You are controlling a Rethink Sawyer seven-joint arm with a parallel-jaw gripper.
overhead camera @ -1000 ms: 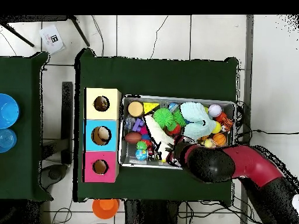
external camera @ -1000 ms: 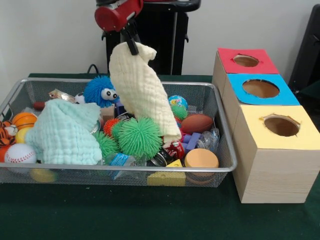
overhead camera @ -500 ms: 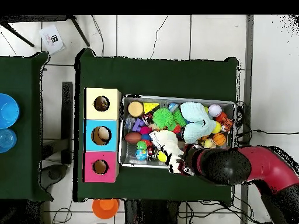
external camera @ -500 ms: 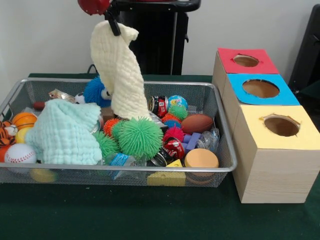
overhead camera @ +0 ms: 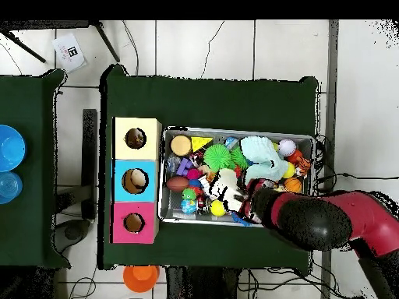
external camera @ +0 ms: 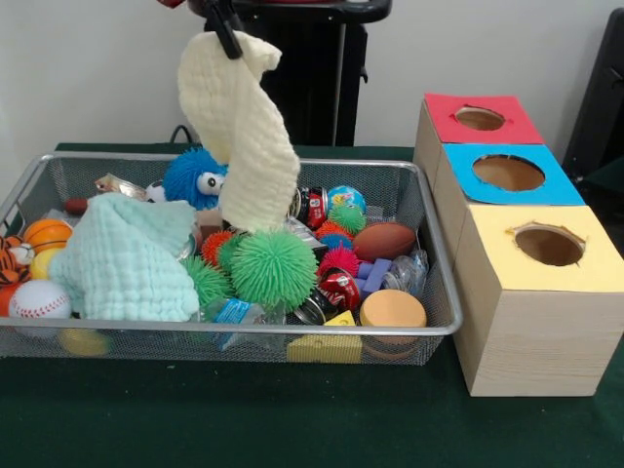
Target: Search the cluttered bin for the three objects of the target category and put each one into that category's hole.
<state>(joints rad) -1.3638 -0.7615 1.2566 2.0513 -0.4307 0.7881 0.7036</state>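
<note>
My gripper (external camera: 226, 35) is shut on the top corner of a cream waffle-weave cloth (external camera: 241, 127) and holds it hanging above the wire mesh bin (external camera: 441, 292), its lower end just over the toys. In the overhead view the cloth (overhead camera: 227, 187) shows over the bin's middle (overhead camera: 238, 131) beside my arm (overhead camera: 312, 222). The blue-topped box with the round hole (external camera: 508, 173) stands to the bin's right, between the red-topped and yellow-topped boxes; it also shows in the overhead view (overhead camera: 135, 181). A pale mint cloth (external camera: 127, 258) lies in the bin's left part.
The bin holds green spiky balls (external camera: 271, 267), a blue fuzzy toy (external camera: 195, 178), a brown football (external camera: 384, 240), a baseball (external camera: 37, 299), a basketball (external camera: 45, 234), cans and blocks. The red-topped box (external camera: 480, 119) and the yellow-topped box (external camera: 548, 246) flank the blue one.
My gripper has lifted the cream cloth up and toward the picture's left, so its lower end has come clear of the toys; now it swings slightly back right.
</note>
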